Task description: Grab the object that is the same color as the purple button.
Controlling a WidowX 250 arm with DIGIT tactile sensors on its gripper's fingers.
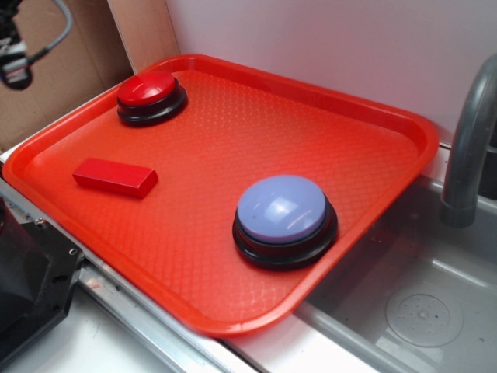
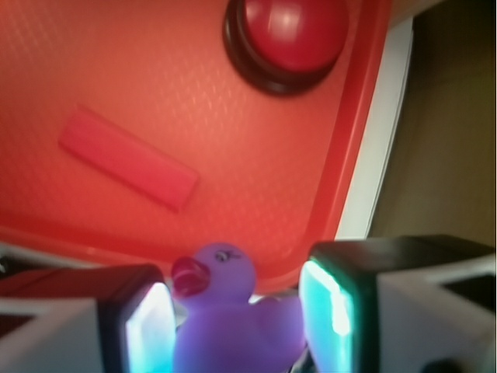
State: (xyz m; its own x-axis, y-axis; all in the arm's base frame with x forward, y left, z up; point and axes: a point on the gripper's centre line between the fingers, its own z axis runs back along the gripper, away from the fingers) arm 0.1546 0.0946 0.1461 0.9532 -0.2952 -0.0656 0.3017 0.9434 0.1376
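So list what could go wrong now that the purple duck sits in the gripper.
1. The purple duck sits between the gripper pads; rounded and lumpy, it may squirm out if squeezed unevenly.
2. The wrist view looks down on the tray, so a dropped duck could land near the red block or red button.

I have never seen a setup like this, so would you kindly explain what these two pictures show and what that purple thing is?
This is a small robot arm working over a red tray beside a sink. The exterior view looks down at the tray from outside; the arm is mostly out of frame. The wrist view comes from a camera on the arm, looking past its gripper. On the tray lie a red button, a flat red block and a large purple button. Between the gripper's two glowing fingers sits a small purple rubber duck, lifted above the tray's edge; it appears held.
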